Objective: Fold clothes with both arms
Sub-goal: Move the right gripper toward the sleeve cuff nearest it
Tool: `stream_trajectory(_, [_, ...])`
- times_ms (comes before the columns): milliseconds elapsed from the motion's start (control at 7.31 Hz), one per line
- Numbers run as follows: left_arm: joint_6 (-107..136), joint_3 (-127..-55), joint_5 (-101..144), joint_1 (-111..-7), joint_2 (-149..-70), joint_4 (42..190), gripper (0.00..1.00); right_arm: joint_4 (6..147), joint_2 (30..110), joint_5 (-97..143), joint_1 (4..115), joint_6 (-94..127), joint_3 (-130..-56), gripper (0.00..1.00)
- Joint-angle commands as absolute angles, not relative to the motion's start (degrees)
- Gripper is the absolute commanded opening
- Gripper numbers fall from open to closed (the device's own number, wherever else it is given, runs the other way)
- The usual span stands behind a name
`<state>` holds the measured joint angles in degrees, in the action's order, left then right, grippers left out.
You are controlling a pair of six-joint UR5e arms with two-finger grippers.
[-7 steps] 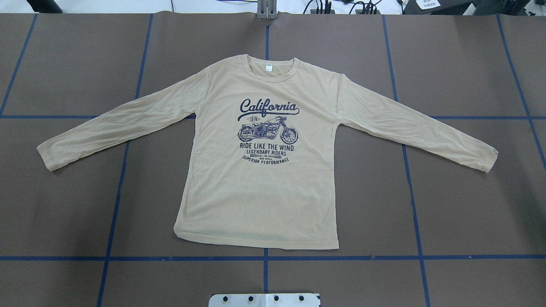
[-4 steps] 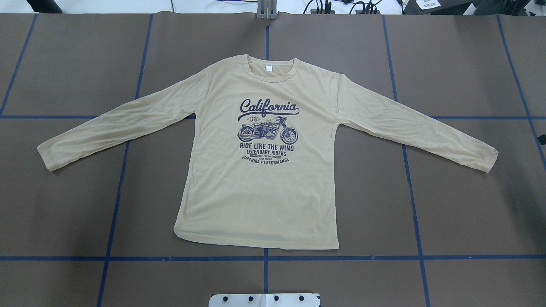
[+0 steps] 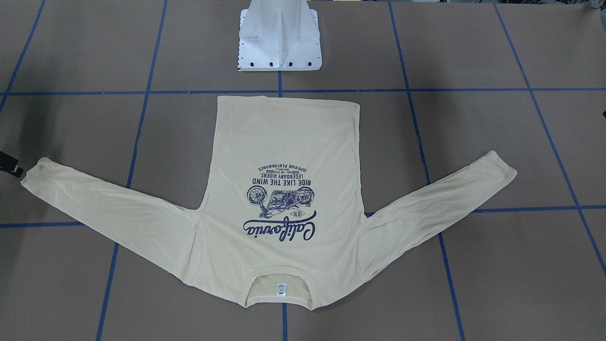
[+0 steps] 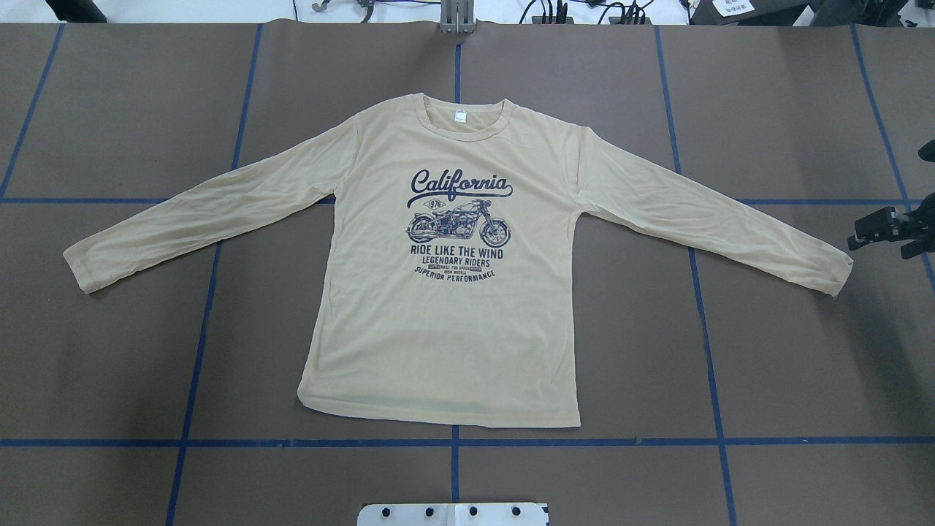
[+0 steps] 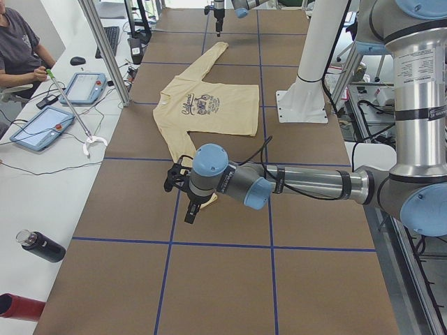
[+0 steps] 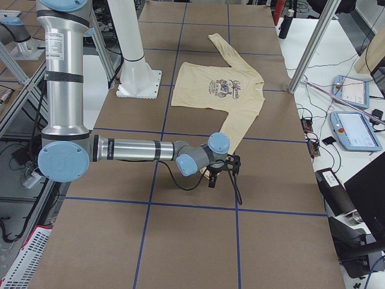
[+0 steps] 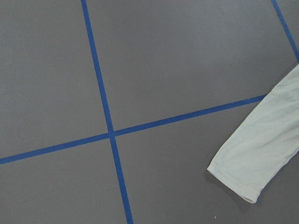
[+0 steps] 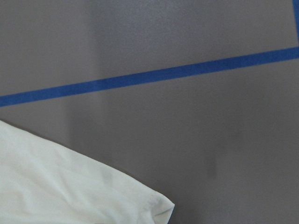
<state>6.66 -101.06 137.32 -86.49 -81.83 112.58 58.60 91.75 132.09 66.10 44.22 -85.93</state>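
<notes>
Right claw (image 4: 880, 232) hangs just beside one shirt (image 4: 445, 329) cuff (image 4: 840, 274), left claw (image 5: 180, 195) by the other. Both are open and empty. Shirt lies flat between them on the desk (image 4: 789, 365).

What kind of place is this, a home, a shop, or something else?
Most likely a robotics lab or test cell: a brown table gridded with blue tape, the robot's left arm and right arm beside a spread-out T-shirt, and touchscreen control pendants on a side bench.
</notes>
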Motion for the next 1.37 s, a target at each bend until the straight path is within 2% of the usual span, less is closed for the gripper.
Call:
stream_trajectory(0, [6.7,-101.1,137.4,-86.5,-81.8,112.6,1.00,57.1,90.7,131.3,64.5,47.5,-83.9,0.94])
stream_trajectory(958, [6.4,-101.2,137.3,-86.5,-81.8,112.6,1.00,57.1,89.0,131.9,63.1,47.9,-81.4,0.92])
stream_trajectory(1231, [6.3,-101.3,137.3,-86.5,-81.8,112.6,1.00,57.1,88.9,132.0,63.0,47.9,-80.7,0.89])
